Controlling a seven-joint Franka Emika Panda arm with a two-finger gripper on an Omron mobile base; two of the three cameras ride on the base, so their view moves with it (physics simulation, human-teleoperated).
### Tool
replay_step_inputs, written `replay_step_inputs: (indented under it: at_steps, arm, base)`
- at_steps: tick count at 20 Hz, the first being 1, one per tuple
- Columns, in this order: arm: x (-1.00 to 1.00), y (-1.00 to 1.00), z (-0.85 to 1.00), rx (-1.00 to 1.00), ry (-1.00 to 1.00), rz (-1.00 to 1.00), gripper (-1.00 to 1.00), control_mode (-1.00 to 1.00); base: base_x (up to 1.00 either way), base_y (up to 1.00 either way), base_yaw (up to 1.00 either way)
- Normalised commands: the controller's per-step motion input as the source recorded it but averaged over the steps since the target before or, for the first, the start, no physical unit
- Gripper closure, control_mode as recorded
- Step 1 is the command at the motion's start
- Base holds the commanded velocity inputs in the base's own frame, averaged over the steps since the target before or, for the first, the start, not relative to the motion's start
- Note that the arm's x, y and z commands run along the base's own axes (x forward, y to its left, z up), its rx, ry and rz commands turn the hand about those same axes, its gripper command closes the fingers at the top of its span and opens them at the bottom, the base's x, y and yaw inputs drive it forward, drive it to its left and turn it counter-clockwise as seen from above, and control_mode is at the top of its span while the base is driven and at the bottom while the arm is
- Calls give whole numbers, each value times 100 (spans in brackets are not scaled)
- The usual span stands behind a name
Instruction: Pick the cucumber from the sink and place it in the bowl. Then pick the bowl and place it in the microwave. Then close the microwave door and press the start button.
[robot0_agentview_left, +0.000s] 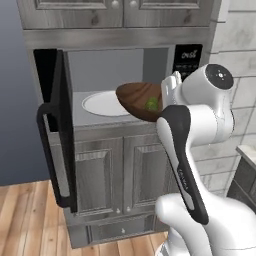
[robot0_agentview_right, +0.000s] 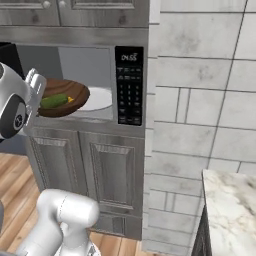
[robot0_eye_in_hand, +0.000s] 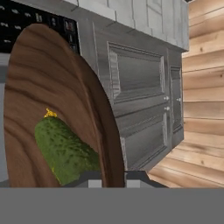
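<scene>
My gripper (robot0_agentview_left: 168, 93) is shut on the near rim of the dark brown wooden bowl (robot0_agentview_left: 138, 100). It holds the bowl in the air in front of the open microwave (robot0_agentview_left: 116, 69), at the front of the cavity. The green cucumber (robot0_agentview_left: 151, 104) lies inside the bowl. From the right, the bowl (robot0_agentview_right: 64, 96) with the cucumber (robot0_agentview_right: 54, 101) hangs just left of the button panel (robot0_agentview_right: 129, 85), and the gripper (robot0_agentview_right: 35, 88) is at its left rim. In the hand view the bowl (robot0_eye_in_hand: 46, 83) tilts steeply, the cucumber (robot0_eye_in_hand: 65, 151) rests low in it, and the rim runs between the gripper (robot0_eye_in_hand: 110, 178) fingers. The microwave door (robot0_agentview_left: 59, 131) stands wide open at the left.
The white turntable plate (robot0_agentview_left: 101, 104) lies on the microwave floor behind the bowl. Grey cabinet doors (robot0_agentview_left: 122, 172) sit below the microwave and more cabinets (robot0_agentview_left: 120, 11) above it. A marble counter (robot0_agentview_right: 231, 200) is at the lower right, beside a tiled wall (robot0_agentview_right: 200, 100).
</scene>
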Motion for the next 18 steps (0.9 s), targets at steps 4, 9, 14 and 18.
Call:
replay_step_inputs:
  at_steps: [4,9,14,18]
  arm:
    - [0,0,0,0,0,0,100,100]
    - [0,0,0,0,0,0,100,100]
    - [0,0,0,0,0,0,100,100]
    - [0,0,0,0,0,0,100,100]
  base:
    - [30,22,5]
    - [0,35,2]
    - [18,12,0]
    - [25,3,0]
